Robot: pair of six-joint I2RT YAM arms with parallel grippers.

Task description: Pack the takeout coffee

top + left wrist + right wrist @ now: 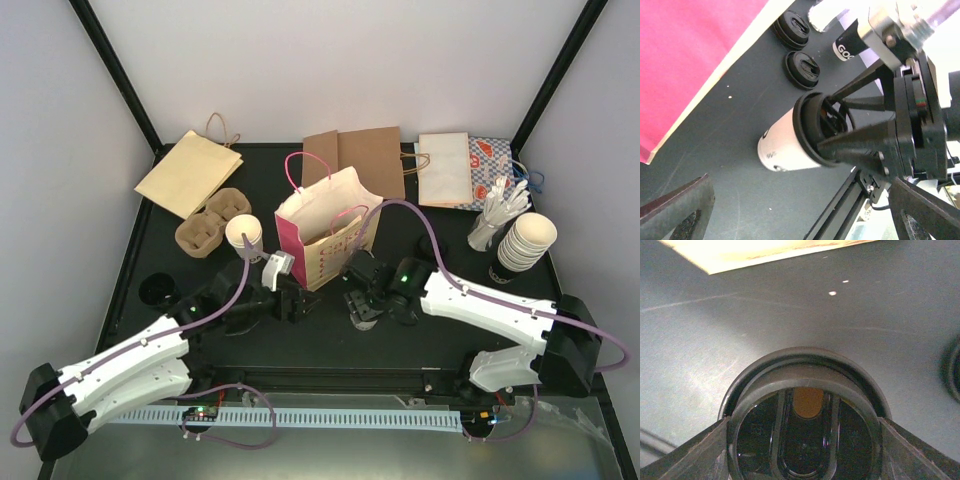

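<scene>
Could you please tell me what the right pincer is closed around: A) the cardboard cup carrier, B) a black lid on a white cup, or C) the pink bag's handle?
B: the right pincer has its fingers pressed against both sides of the black lid, which sits on the white cup.

A pink paper bag (300, 245) stands upright and open in the middle of the dark table (330, 340). A cardboard cup carrier (212, 220) lies to its left, and a flat tan bag (188, 172) lies at the far left corner. Along the back lie a brown bag (365, 160), a white bag (443, 168) and a blue-and-red patterned bag (492, 170). At the right, a holder of white cutlery (497, 212) stands just beside a stack of nested cream cups (527, 243). In the left wrist view, two black lids (802, 70) lie on the table near the pink bag.
</scene>
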